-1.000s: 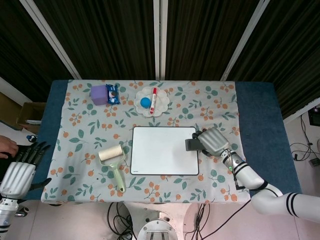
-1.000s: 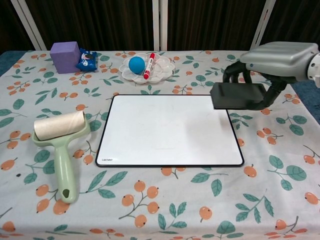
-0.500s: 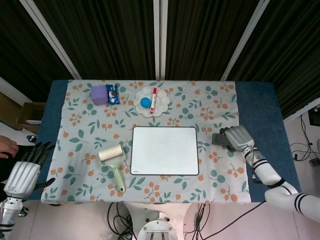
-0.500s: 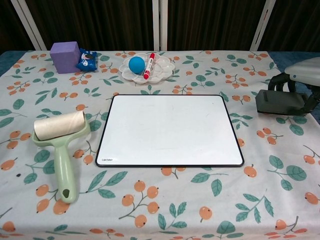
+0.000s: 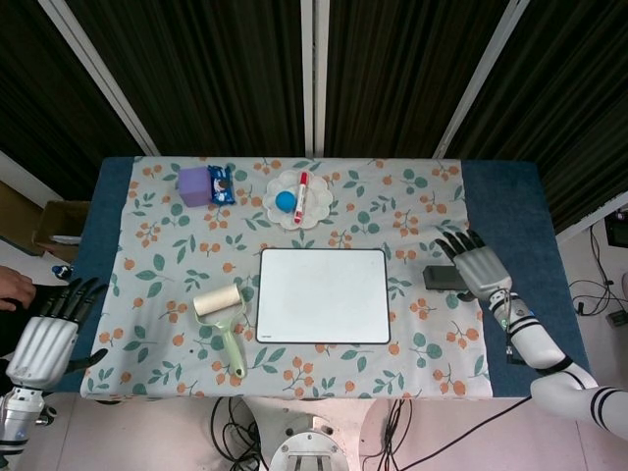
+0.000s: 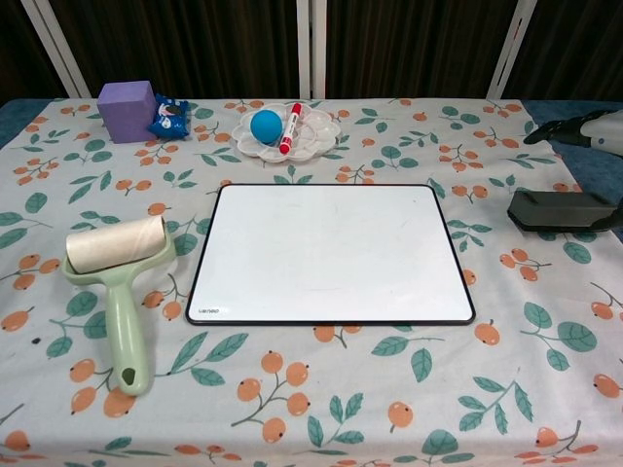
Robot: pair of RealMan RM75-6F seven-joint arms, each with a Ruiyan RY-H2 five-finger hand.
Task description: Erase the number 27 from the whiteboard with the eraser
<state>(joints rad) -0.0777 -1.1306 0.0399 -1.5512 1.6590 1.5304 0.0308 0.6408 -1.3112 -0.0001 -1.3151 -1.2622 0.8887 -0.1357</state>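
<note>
The whiteboard [image 5: 324, 295] [image 6: 329, 252] lies flat in the middle of the flowered cloth, its white face blank. The dark eraser [image 5: 443, 278] [image 6: 562, 209] lies on the cloth to the right of the board. My right hand [image 5: 475, 264] [image 6: 582, 129] hovers over the eraser's right end with fingers spread, holding nothing. My left hand [image 5: 44, 337] hangs off the table's left edge, fingers apart and empty; the chest view does not show it.
A green lint roller [image 5: 222, 322] [image 6: 119, 289] lies left of the board. At the back stand a purple block [image 5: 194, 184] [image 6: 128, 110], a blue packet [image 5: 222, 183], and a white palette plate [image 5: 314, 202] [image 6: 316, 127] with a blue ball and a red marker [image 5: 301, 196].
My right hand carried the eraser off the board's right edge to the cloth, set it down and let go, its fingers now spread. The left hand barely moved.
</note>
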